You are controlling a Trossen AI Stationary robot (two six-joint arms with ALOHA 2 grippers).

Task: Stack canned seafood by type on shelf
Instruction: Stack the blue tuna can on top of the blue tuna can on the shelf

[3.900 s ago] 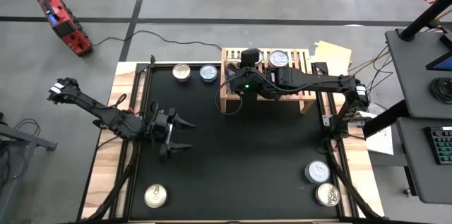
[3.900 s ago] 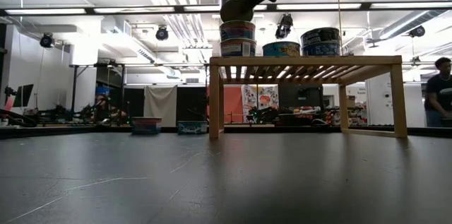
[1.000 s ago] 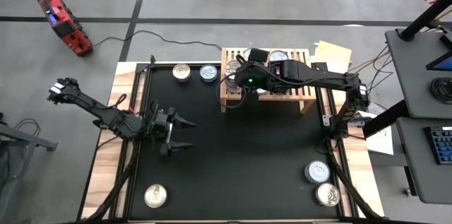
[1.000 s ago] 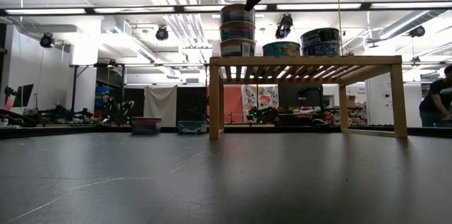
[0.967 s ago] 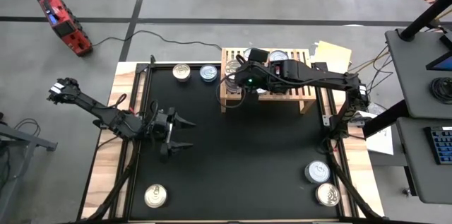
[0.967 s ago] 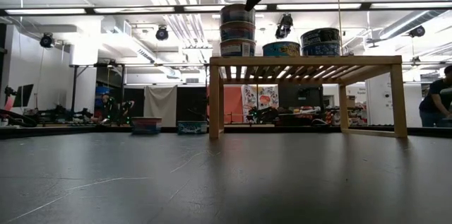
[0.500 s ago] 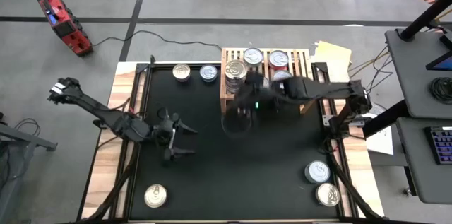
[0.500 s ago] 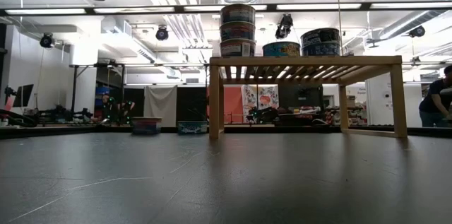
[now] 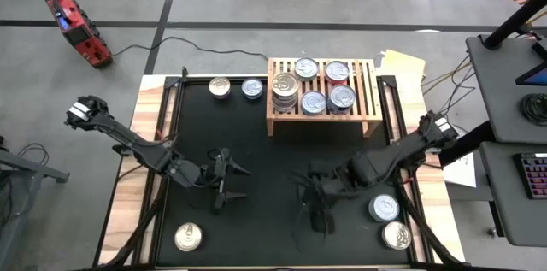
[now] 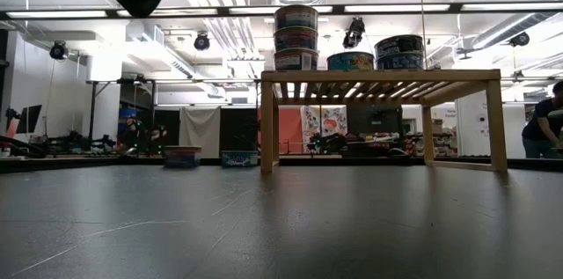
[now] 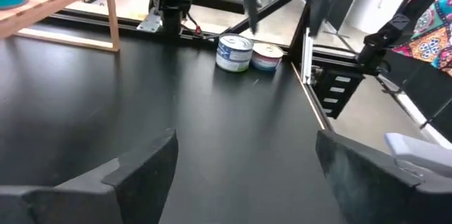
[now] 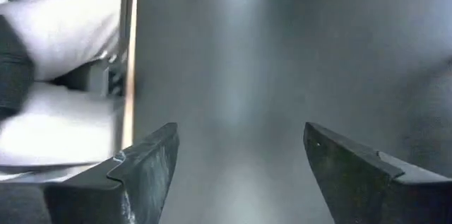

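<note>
Both claws open, empty over black mat (image 9: 256, 160): left claw (image 9: 229, 181), right claw (image 9: 309, 204). Cans (image 9: 285, 88) stacked on shelf (image 9: 369, 83); loose cans (image 9: 384, 209) near desk (image 9: 135, 177) corners, nothing between

The shelf (image 9: 369, 117) stands at the desk's (image 9: 137, 194) back edge, carrying a stack of cans (image 9: 285, 90) at its left, a stack of two and three single cans (image 9: 328, 85) beside it. Two cans (image 9: 235, 88) sit left of the shelf, one can (image 9: 188, 237) lies front left, and two more (image 9: 389, 220) lie front right.
</note>
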